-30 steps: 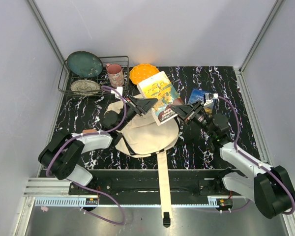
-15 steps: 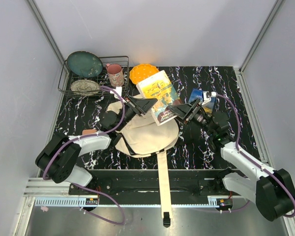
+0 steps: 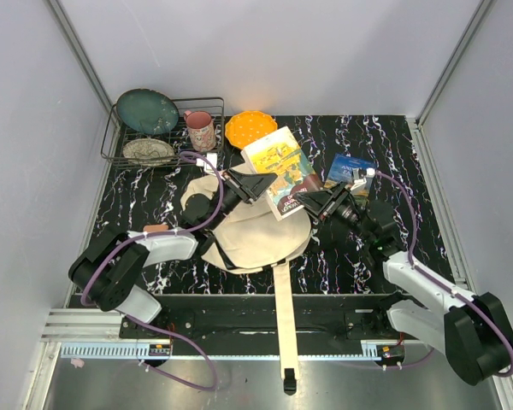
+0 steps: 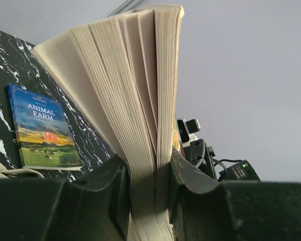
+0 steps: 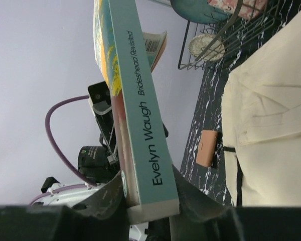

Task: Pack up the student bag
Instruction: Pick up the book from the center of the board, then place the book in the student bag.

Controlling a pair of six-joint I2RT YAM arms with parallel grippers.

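Left wrist view: the left gripper (image 4: 148, 175) is clenched on the open page edge of a paperback (image 4: 135, 95), whose leaves fan up and away from its fingers (image 4: 108, 183).

Over to the right wrist camera. The right gripper (image 5: 148, 196) pinches that same paperback at the foot of its spine, a jaw pressed to each cover, so both arms have hold of it.

What's new? Within the last second the right gripper has shifted its hold a touch back toward its own base. That uncovers more of the second book (image 3: 349, 167) lying on the table just beyond it. The paperback itself has hardly budged.

My read is that this was a re-seat of the grip, not a delivery. The student bag (image 3: 256, 235) lies flat right beneath both grippers, its long strap trailing toward the arm bases, and the paperback is held above it, not yet inside.

- **Right wrist:** only here is the spine readable, Evelyn Waugh, with a wire rack (image 5: 215, 45) far past the book.
- **Left wrist:** only here does the second book's cover read Animal Farm.
- **Top view:** only this one places the paperback over the bag, though I can't tell from it whether the bag's mouth is open.
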